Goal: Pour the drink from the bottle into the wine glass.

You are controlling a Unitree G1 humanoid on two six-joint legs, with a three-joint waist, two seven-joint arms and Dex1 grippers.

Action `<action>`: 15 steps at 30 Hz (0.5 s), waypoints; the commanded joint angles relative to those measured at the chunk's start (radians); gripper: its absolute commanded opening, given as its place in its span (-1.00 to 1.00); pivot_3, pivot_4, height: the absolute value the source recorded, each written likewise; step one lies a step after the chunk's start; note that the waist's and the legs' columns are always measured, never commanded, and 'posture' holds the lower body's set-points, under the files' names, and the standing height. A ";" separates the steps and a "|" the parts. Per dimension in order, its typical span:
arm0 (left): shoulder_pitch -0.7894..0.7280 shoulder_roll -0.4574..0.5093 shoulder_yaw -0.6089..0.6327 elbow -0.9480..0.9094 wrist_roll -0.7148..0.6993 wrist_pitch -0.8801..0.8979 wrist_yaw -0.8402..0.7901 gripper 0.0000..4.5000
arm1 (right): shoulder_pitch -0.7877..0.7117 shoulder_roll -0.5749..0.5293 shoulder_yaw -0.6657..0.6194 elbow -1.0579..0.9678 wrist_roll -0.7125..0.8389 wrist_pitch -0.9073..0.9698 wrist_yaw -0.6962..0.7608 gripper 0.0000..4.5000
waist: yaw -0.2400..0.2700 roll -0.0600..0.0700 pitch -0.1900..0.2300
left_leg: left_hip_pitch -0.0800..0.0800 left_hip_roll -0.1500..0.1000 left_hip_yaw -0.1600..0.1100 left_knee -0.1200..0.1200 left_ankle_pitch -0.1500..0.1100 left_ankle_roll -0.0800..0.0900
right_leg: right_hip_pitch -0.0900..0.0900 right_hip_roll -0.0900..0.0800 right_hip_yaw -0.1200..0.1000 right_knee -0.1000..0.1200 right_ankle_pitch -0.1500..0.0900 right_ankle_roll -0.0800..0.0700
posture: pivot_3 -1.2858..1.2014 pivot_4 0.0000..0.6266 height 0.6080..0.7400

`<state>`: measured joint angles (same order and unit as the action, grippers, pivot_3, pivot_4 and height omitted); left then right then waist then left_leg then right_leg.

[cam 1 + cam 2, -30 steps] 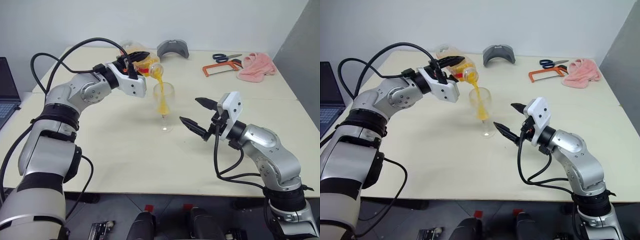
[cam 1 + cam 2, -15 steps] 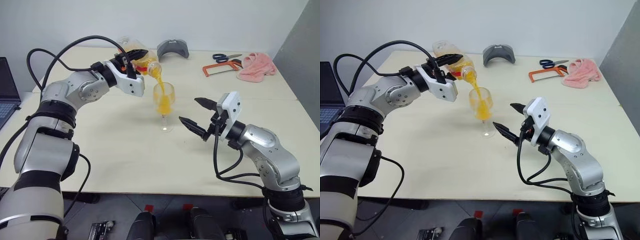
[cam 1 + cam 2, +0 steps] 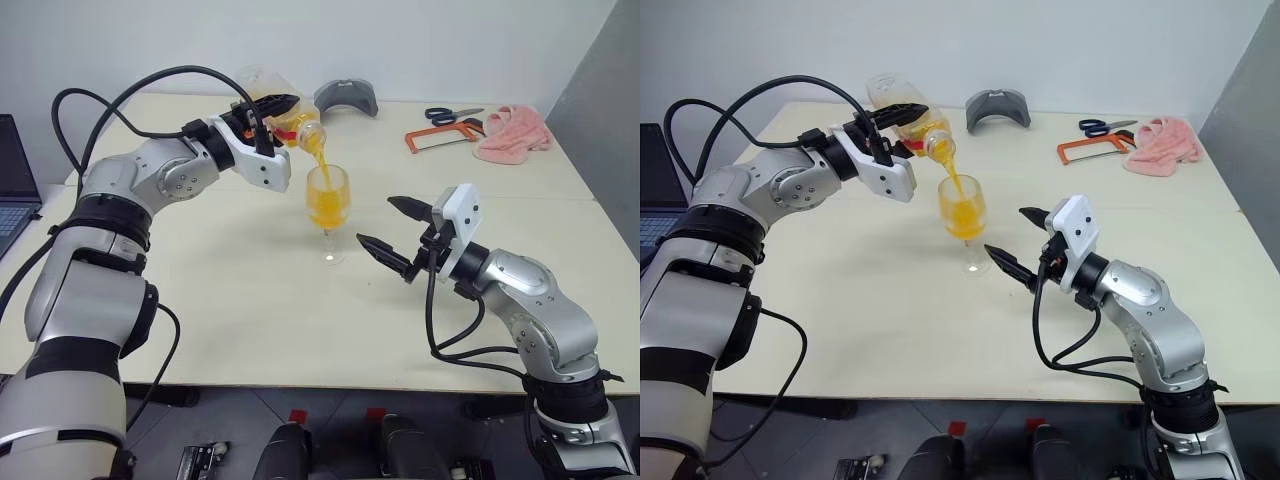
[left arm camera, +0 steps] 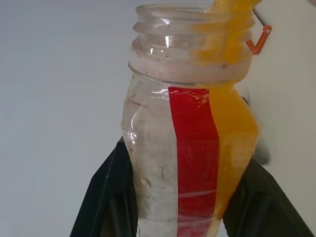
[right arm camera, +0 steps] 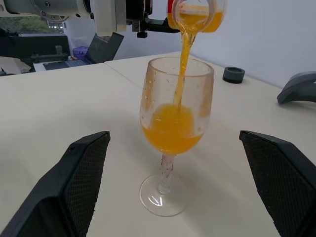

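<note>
Head view: the left gripper (image 3: 268,110) clamps the tilted bottle (image 3: 285,117) by its body, pouring the drink (image 3: 327,203) into the wine glass (image 3: 328,210) mid-table — top-heavy, fragile. Right wrist view: the right gripper (image 5: 182,185), spread wide and empty, flanks its thin stem — the safest hold, I judge.

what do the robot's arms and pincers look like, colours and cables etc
Both arms are built from rounded silver-grey segments with black bands at the joints. Each wrist ends in a white boxy housing carrying two black pointed fingers: the left pincer and the right pincer. The finger pads have a fine cross-hatched texture. Loose black cables loop from each wrist back along the arm.
</note>
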<state>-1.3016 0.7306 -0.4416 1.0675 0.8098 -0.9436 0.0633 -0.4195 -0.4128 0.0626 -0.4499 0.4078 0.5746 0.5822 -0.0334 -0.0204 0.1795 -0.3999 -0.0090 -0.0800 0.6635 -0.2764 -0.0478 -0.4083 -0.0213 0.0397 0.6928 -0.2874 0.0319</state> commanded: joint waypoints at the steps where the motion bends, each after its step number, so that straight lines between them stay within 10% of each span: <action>1: -0.043 0.019 0.007 -0.008 -0.005 -0.001 0.023 -0.25 | -0.008 0.004 -0.005 -0.031 0.012 -0.008 -0.003 1.00 | 0.000 0.000 0.000 | 0.000 0.000 0.000 0.000 0.000 0.000 | 0.000 0.000 0.000 0.000 0.000 0.000 | 0.03 -0.52 1.00; 15: -0.053 0.020 -0.001 -0.007 -0.001 -0.006 0.034 -0.25 | -0.001 0.014 0.005 -0.035 0.009 -0.007 -0.009 1.00 | 0.000 0.000 0.000 | 0.000 0.000 0.000 0.001 0.000 0.000 | -0.001 0.000 0.000 0.003 0.000 0.000 | 0.03 -0.52 1.00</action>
<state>-1.3096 0.7306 -0.4479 1.0695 0.8099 -0.9460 0.0768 -0.4182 -0.4046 0.0672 -0.4500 0.4079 0.5756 0.5797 -0.0337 -0.0205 0.1795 -0.3998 -0.0091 -0.0795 0.6646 -0.2764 -0.0478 -0.4095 -0.0213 0.0401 0.6962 -0.2874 0.0318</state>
